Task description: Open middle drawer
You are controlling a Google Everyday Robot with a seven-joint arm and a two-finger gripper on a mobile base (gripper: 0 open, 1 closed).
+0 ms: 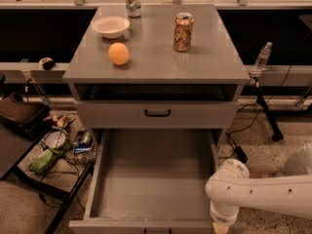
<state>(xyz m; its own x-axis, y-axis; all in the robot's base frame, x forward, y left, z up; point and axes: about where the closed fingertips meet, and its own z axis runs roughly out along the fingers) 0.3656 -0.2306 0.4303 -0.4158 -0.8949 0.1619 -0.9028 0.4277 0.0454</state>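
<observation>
Since the middle drawer stands pulled far out beneath the upper drawer, its bare tray fully showing, I judge the opening as good as done. The gripper hangs at the drawer's front right corner, at the bottom edge of my view (cut off there, so I cannot tell whether it is open or closed, or touching the panel). An orange and a bowl sit on the desk. My next move, I reckon, calls for drawing the arm clear without nudging the drawer inward.
</observation>
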